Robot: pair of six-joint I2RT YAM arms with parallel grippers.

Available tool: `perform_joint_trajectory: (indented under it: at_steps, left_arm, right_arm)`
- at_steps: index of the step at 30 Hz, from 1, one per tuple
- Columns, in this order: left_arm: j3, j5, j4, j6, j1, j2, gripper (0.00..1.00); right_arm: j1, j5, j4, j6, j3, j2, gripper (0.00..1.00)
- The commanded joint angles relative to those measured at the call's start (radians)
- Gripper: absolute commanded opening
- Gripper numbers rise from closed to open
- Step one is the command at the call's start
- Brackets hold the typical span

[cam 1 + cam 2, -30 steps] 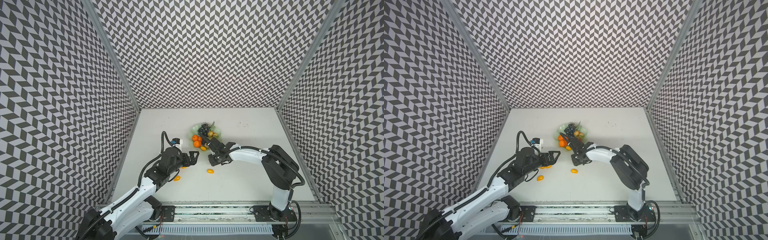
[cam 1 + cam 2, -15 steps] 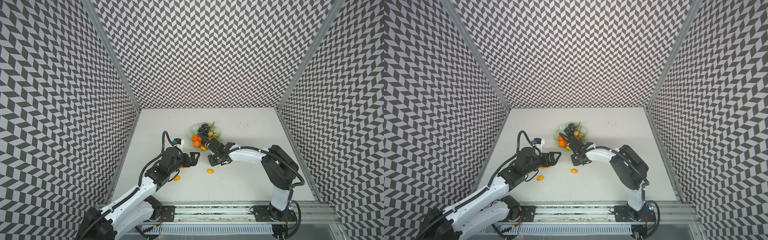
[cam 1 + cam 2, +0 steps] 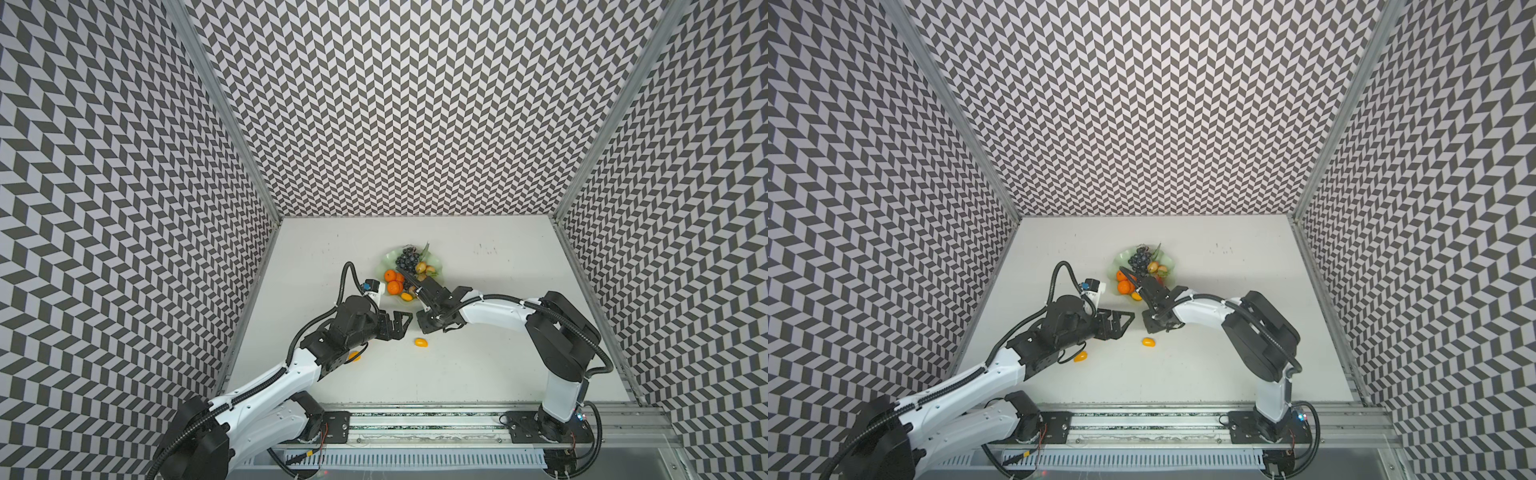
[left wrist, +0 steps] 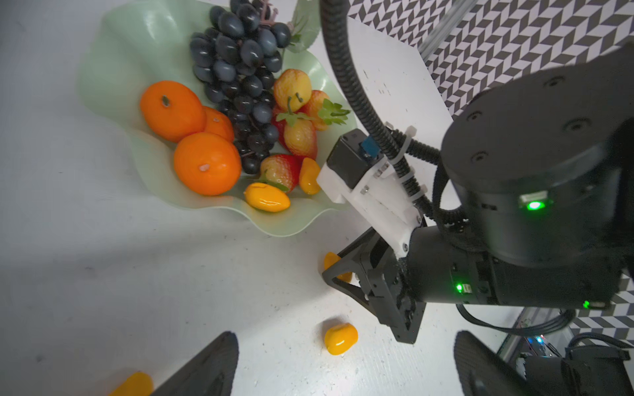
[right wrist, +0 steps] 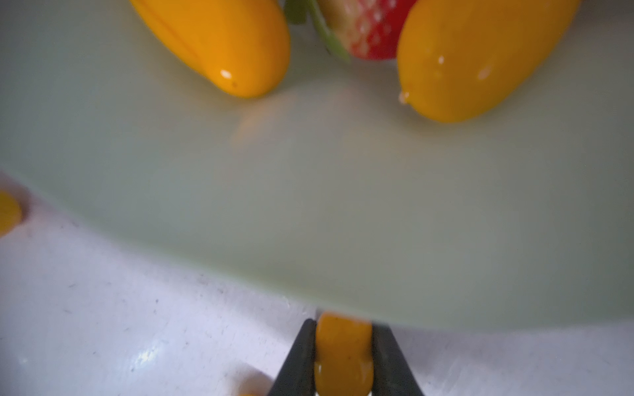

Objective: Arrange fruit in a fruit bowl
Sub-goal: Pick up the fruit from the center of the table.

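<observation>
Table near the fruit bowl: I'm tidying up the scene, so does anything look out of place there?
Yes. Four kumquats lie loose on the table, outside the fruit bowl. The right gripper pinches a fifth kumquat just short of the rim.

Lab test cell, chevron-patterned walls (image 3: pixel 415 104)

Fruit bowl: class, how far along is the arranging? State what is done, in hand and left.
Done: the fruit bowl holds grapes, tangerines, strawberries and two kumquats. In hand: the right pincer grips a third kumquat beside the rim. Left: four loose kumquats lie on the table.
</observation>
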Motion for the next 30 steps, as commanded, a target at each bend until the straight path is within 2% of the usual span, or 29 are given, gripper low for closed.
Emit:
perform_joint_trajectory:
  at_steps: [1, 6, 9, 15, 30]
  left_arm:
    - [0.047, -0.001, 0.063, 0.014, -0.034, 0.037, 1.0]
    - [0.087, 0.019, 0.099, 0.006, -0.053, 0.096, 1.0]
    - [0.123, -0.012, 0.09, 0.005, -0.046, 0.112, 1.0]
    - [0.177, 0.034, 0.115, -0.017, 0.023, 0.134, 1.0]
    - [0.24, 0.253, 0.202, -0.043, 0.227, 0.253, 1.0]
  right_arm:
    - [-0.012, -0.02, 0.034, 0.023, -0.024, -0.066, 0.24]
    - [-0.035, -0.012, 0.015, 0.03, -0.034, -0.132, 0.24]
    - [-0.043, 0.01, -0.007, 0.029, -0.018, -0.173, 0.24]
    - [-0.059, 0.014, -0.051, 0.017, 0.074, -0.186, 0.24]
    - [-0.141, -0.032, -0.052, -0.027, 0.28, -0.009, 0.24]
